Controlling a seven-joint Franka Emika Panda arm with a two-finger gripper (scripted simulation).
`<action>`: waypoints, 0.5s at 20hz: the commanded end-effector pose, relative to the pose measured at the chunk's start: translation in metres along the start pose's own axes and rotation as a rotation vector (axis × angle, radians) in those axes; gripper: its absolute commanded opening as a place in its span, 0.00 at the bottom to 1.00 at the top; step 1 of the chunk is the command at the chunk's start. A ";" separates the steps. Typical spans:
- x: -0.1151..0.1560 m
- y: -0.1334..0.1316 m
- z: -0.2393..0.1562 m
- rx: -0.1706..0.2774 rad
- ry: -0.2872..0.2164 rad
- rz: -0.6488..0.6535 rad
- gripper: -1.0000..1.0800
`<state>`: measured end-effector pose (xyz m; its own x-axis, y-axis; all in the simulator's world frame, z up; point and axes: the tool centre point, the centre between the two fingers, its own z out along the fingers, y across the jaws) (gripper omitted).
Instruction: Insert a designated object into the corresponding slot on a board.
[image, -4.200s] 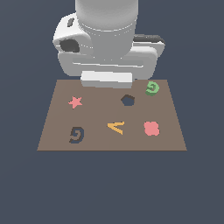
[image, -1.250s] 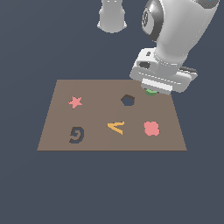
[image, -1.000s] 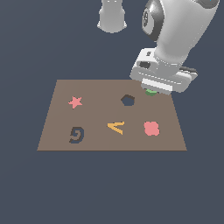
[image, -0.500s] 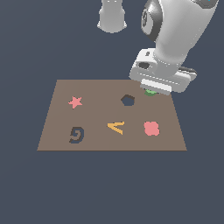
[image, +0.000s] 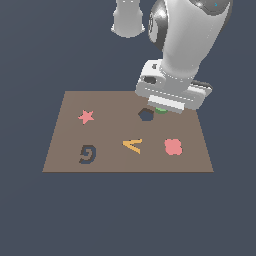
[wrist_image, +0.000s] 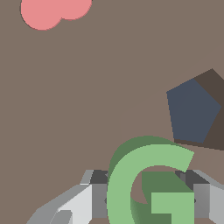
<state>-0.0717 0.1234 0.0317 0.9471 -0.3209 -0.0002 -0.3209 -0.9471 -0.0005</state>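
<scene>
The designated object, a bright green G-shaped block, sits between my gripper's two grey fingers, which press on its sides. In the exterior view only a sliver of the green block shows under the gripper, low over the brown board and beside the dark pentagon hole. The slot, a dark G-shaped recess, lies at the board's near corner on the exterior view's left, well away from the gripper.
On the board are a pink star, an orange A and a pink flower shape. The wrist view shows the pentagon hole close by the block and the flower shape farther off.
The gripper has shifted toward the exterior view's left and slightly nearer, carrying the green block from the board's far corner to just beside the pentagon hole.
</scene>
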 end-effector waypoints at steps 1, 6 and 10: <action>0.014 0.014 -0.001 0.000 0.000 -0.014 0.00; 0.048 0.047 -0.002 0.000 0.000 -0.053 0.00; 0.080 0.074 -0.003 0.000 0.000 -0.087 0.00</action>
<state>-0.0278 0.0415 0.0345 0.9680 -0.2508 -0.0002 -0.2508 -0.9680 -0.0003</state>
